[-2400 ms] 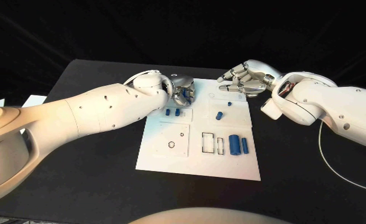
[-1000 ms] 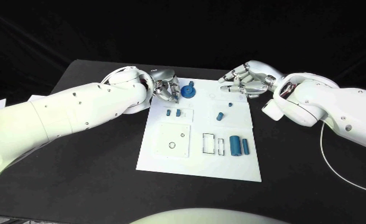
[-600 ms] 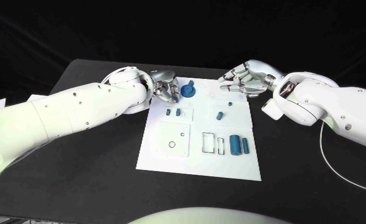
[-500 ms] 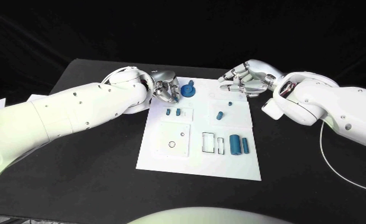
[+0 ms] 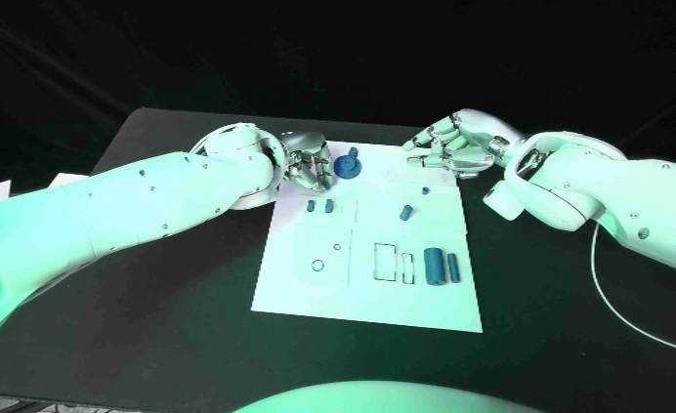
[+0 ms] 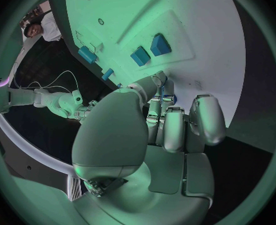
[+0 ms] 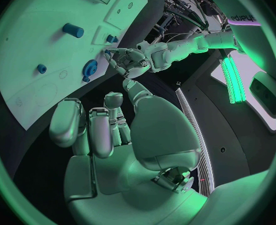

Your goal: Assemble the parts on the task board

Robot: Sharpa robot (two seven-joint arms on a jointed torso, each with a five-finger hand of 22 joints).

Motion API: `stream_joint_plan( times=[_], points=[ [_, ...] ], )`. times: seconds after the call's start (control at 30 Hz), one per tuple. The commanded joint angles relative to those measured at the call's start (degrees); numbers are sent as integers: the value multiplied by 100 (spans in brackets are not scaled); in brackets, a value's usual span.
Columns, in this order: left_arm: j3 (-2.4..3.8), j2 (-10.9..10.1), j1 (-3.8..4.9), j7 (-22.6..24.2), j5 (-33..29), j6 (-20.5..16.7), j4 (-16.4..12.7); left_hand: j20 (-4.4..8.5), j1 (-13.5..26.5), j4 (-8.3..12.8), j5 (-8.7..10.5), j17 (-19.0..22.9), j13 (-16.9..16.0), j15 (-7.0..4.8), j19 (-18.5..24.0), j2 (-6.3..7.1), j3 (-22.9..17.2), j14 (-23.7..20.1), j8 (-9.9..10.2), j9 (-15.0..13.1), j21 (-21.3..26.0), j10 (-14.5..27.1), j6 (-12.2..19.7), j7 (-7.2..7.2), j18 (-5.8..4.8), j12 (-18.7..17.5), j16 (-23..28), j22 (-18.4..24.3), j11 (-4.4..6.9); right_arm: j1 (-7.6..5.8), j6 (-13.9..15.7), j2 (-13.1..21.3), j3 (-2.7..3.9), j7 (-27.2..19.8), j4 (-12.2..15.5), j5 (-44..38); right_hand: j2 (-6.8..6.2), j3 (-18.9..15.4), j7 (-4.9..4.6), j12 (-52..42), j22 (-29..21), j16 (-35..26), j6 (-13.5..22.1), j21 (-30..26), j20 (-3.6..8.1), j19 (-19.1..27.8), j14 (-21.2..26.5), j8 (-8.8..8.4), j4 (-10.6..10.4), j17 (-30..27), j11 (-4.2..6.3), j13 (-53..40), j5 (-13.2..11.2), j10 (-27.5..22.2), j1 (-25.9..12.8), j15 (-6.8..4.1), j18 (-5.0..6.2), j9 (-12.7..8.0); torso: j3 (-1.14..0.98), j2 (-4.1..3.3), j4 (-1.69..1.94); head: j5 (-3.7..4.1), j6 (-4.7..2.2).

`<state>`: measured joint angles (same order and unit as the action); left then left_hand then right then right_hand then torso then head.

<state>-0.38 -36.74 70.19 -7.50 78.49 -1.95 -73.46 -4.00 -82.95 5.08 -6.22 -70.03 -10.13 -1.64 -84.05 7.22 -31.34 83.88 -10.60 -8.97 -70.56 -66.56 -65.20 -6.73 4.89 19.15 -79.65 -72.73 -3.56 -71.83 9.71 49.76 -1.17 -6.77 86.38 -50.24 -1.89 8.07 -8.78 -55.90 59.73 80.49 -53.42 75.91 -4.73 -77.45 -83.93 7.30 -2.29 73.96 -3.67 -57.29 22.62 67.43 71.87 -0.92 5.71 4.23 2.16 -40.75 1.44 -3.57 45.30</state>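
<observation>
Task board (image 5: 369, 288) at worktop (image 5: 169, 267) centre. Blue gear part (image 5: 348, 167) on far edge, just beside left robot hand (image 5: 309, 165), fingers curled, holding small blue peg. Right robot hand (image 5: 453, 147) hovering near far corner, fingers curled, empty.

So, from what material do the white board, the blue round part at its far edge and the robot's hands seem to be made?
Task board: likely plastic or painted plate, flat matte white with thin dark outlines.
Blue round part: probably moulded or printed plastic, evenly coloured and dull.
Left hand and right hand: look like metal or metallised shells, silver with bright highlights; which one cannot be told.
</observation>
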Motion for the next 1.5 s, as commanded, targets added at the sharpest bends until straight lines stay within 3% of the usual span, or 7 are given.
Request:
stream_joint_plan(
  times=[0.03, 0.53, 1.0, 1.5],
  points=[
    [-6, 28, -16, -14, -26, 191, -1, 38, 6, 14, -16, 5, -9, -45, -45, -68, -31, 232, 14, -10, -35, -155, -22, 3, -49, 17, 15, -9, 100, 3, -58, -2, 1, -46, 4, 0, 21, 9, 10, -19, 1, -23, -20, -26, -10, 24, -295, 23, -26, 4, 21, -2, 39, 24, 12, -17, 3, -8, 1, -1, -3, 10, 11],
    [-11, 46, -24, -44, -12, 269, 65, 37, 24, 32, -15, -15, -23, -44, -36, -62, -56, 232, 25, -5, -24, -150, -19, -1, -46, 10, 3, -4, 97, 3, -58, 3, 1, -47, 2, 0, 21, 9, 10, -19, 1, -23, -20, -26, -10, 24, -295, 23, -26, 4, 21, -2, 39, 24, 12, -17, 3, -8, 1, 2, 0, 5, 18],
    [-13, 97, -26, -6, -239, 251, 149, -57, 340, -12, 0, 133, -8, 80, 63, -11, -37, 165, 341, 138, 161, 197, 420, -164, -14, -244, 74, 120, -51, 3, -66, 7, 1, -44, -3, 1, 21, 9, 10, -19, 1, -23, -20, -26, -10, 24, -295, 23, -26, 4, 21, -2, 39, 24, 12, -17, 3, -8, -2, 2, 7, 19, 27],
    [-14, 58, -26, 14, -301, 187, 157, -103, 415, -23, -3, 193, 8, 117, 91, 59, 19, 145, 449, 200, 225, 277, 577, -213, 3, -307, 94, 158, -97, 4, -72, 7, 1, -42, -19, 2, 21, 9, 10, -19, 1, -23, -20, -26, -10, 24, -295, 23, -26, 4, 21, -2, 39, 24, 12, -17, 3, -8, -1, 3, 2, 18, 31]
  ],
)
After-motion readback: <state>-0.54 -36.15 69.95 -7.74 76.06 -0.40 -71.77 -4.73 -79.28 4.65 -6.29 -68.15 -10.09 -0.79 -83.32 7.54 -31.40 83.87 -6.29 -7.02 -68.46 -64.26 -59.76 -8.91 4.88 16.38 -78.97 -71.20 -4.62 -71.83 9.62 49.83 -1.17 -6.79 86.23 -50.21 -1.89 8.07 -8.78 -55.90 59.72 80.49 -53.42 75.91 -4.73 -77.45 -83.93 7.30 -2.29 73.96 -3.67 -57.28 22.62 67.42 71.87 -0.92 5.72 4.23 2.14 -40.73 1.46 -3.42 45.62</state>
